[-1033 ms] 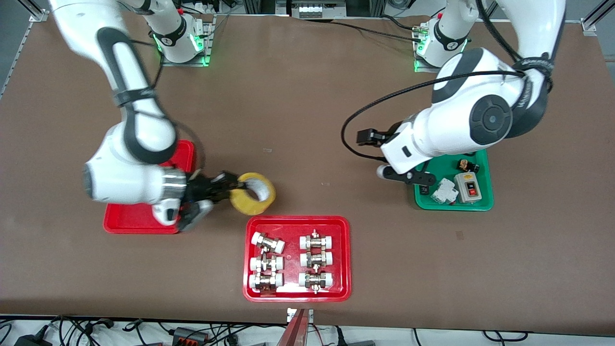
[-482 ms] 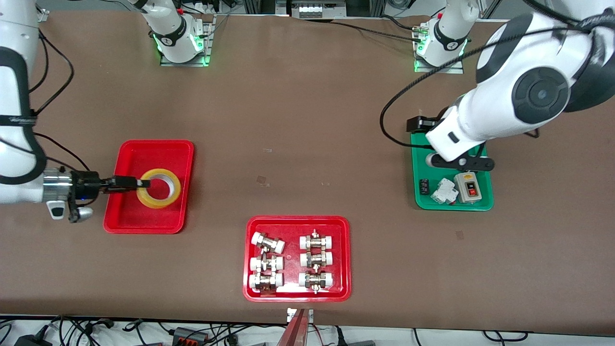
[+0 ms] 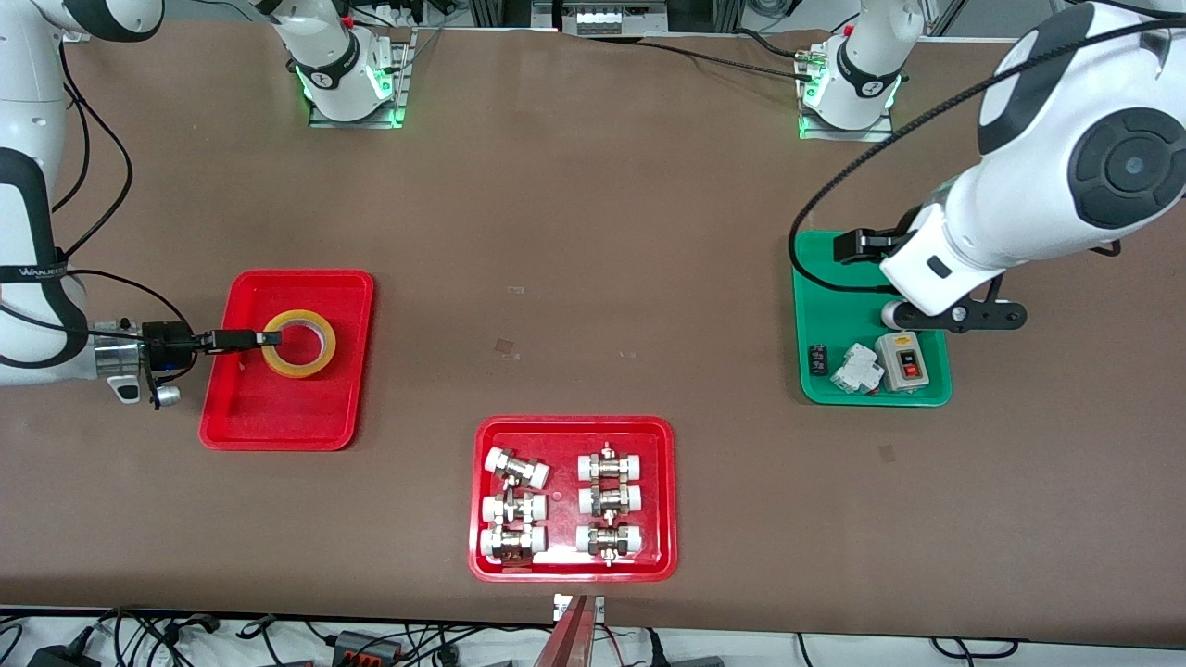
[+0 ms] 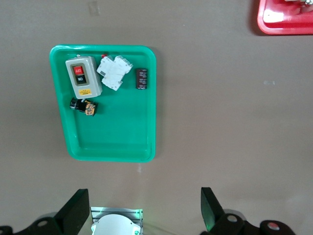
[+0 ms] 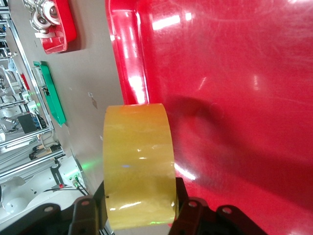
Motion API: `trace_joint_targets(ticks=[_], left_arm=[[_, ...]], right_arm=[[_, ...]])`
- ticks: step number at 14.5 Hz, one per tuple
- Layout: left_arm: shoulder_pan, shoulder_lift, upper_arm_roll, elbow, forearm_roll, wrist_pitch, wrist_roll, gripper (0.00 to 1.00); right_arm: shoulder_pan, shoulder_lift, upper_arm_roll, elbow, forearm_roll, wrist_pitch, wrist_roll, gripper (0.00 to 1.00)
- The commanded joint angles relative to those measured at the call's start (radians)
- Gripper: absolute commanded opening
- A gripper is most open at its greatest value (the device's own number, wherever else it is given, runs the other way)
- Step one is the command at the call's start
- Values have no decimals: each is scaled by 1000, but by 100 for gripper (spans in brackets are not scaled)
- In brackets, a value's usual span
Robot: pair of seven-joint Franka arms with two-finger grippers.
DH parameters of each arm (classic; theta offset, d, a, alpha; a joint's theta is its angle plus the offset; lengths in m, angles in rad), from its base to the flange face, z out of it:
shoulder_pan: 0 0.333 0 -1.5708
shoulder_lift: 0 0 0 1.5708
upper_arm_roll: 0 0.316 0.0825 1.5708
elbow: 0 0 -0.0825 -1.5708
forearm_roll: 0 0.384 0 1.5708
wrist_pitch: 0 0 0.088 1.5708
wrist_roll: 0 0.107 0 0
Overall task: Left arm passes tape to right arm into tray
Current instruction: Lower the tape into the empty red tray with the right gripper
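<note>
Nearest the front camera: a red tray with fittings (image 3: 573,565), holding six white-capped metal fittings (image 3: 563,502) in two columns of three.

Next, toward the right arm's end of the table: the plain red tray (image 3: 278,431), rounded corners, raised rim. Over it, the tape (image 3: 298,343), a translucent yellow roll with its open core facing up. The right gripper (image 3: 269,339) is clamped across the roll's width, one finger on each flat side; in the right wrist view the tape (image 5: 139,166) sits between the two black fingers (image 5: 87,218) with the tray's glossy floor (image 5: 244,98) beneath it and a shadow under the roll. Whether the roll touches the tray floor cannot be told. The right arm (image 3: 37,306) reaches in from the table's end, silver collar at the wrist.

Toward the left arm's end: a green tray (image 3: 825,394) carrying a grey switch box (image 3: 903,359) with a red button, a white breaker (image 3: 854,369) and a small black cylinder (image 3: 816,359). The left wrist view also shows a small black-and-orange part (image 4: 84,106) beside the switch box.

Over the green tray: the left arm (image 3: 1047,195), moving away, and the left gripper (image 4: 142,215), fingers (image 4: 74,211) spread well apart, holding nothing.

All on a brown table (image 3: 593,232).
</note>
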Motion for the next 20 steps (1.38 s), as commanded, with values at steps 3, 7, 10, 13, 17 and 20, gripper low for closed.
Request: trace_joint_targets(ticks=[3, 7, 10, 13, 17, 20], left_arm=[[70, -8, -8, 0, 24, -18, 52, 100], [119, -57, -7, -73, 26, 30, 162, 100], [141, -183, -8, -273, 24, 155, 163, 100], [167, -240, -10, -364, 24, 202, 169, 100], [171, -319, -10, -486, 24, 303, 201, 100], [170, -304, -1, -450, 24, 305, 251, 100]], right_arm=[[-28, 17, 24, 8, -4, 15, -94, 32], [-23, 25, 24, 8, -4, 34, -100, 100], [4, 22, 24, 8, -84, 75, -96, 100], [36, 7, 24, 13, -194, 109, -82, 100], [84, 2, 24, 16, -312, 139, -6, 100], [159, -70, 24, 25, -462, 142, 130, 100]])
